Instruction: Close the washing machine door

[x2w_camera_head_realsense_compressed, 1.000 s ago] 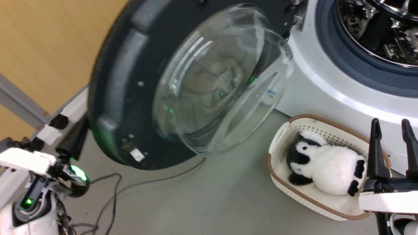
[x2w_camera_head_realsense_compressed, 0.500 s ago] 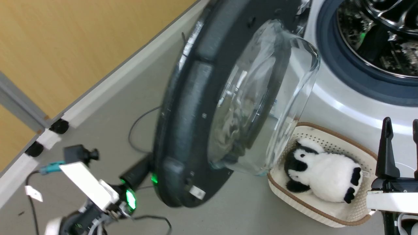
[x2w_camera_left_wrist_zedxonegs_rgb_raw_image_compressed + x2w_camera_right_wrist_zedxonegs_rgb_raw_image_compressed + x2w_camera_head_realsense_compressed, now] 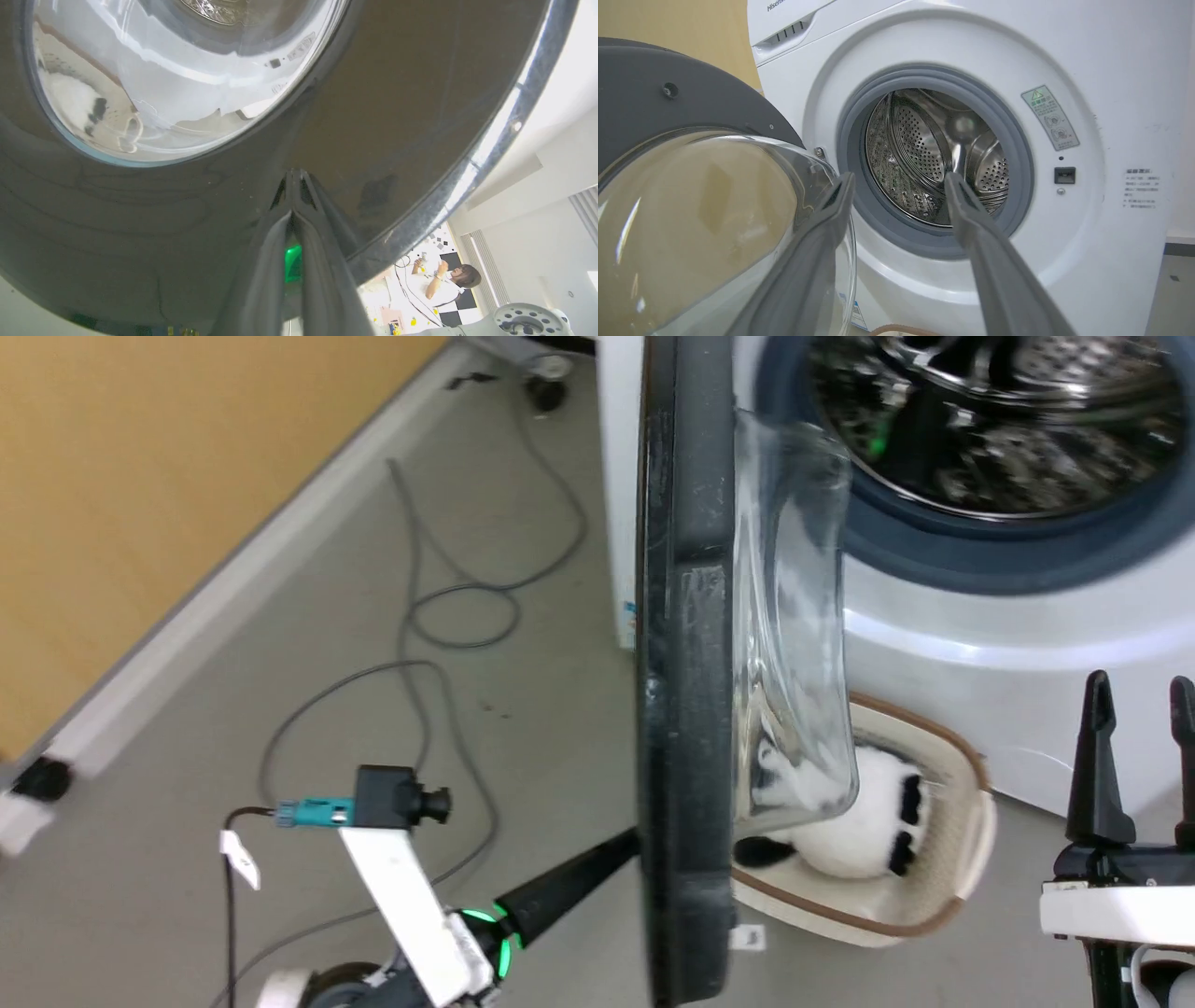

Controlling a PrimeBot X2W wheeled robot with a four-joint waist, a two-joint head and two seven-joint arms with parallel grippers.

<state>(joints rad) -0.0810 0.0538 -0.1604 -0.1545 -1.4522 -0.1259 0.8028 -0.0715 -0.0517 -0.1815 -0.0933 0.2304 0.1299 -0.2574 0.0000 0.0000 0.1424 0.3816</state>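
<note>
head view: the left pincer (image 3: 624, 847), its two dark fingers closed into a single point and holding nothing, leans its tip on the outer face of the washing machine door (image 3: 686, 709), low near the rim. it reads as a push rather than a grasp, the sensible pose for swinging a hinged panel. the door stands edge-on, roughly half swung, apart from the washing machine (image 3: 980, 644), whose drum (image 3: 980, 429) lies uncovered. the right pincer (image 3: 1141, 683) hangs at lower right, fingers spread and empty, apparently parked out of the door's path. at the machine's foot sits one cream basket (image 3: 971, 803) holding one black-and-white plush toy (image 3: 840, 845), partly seen through the door's glass bowl (image 3: 794, 616). the bowl looks likely to pass above it. grey cables (image 3: 439, 616) loop over the floor, their number unclear.

left wrist view: the left pincer (image 3: 293, 200) meets the glossy black disc just below the glass. one person (image 3: 444, 284) sits far behind.

right wrist view: the right pincer (image 3: 899, 177) frames the drum mouth between its two splayed fingers. the door hangs at left, not yet latched.

the count: one door, one machine, one drum, one basket, one toy, two pincers.
</note>
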